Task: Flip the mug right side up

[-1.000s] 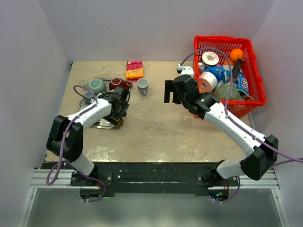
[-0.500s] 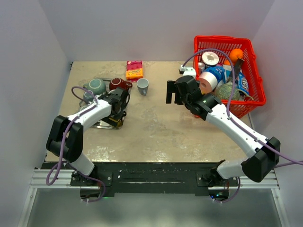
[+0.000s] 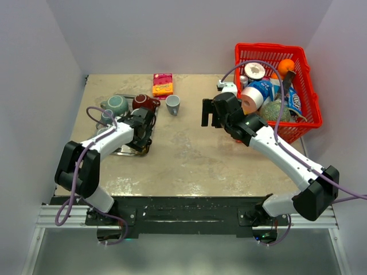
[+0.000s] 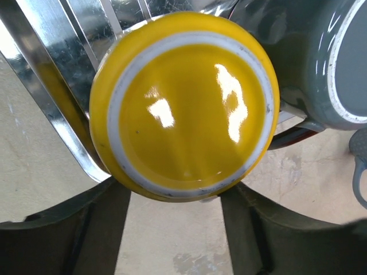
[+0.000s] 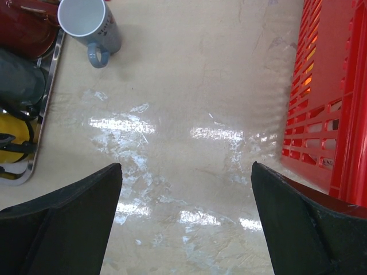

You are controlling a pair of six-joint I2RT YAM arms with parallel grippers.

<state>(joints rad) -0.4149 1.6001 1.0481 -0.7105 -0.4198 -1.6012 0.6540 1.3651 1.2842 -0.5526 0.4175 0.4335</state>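
The yellow mug (image 4: 183, 106) is sitting base-up on the metal rack (image 4: 51, 114) in the upper middle of the left wrist view, its long axis pointing at the camera. The left gripper (image 4: 172, 197) is straddling its lower edge with 2 fingers apart; whether they are pressing it is unclear. The right gripper (image 5: 186, 172) is hanging wide open over the table (image 5: 189, 86), well apart from the mug.

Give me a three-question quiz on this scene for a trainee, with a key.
1. True or false: the yellow mug on the metal rack sits base up.
2. What is between the right gripper's fingers? A a mug, B nothing, C a sponge.
3. Fill in: the upright grey mug stands on the ____.
Key: 1 true; 2 B; 3 table.
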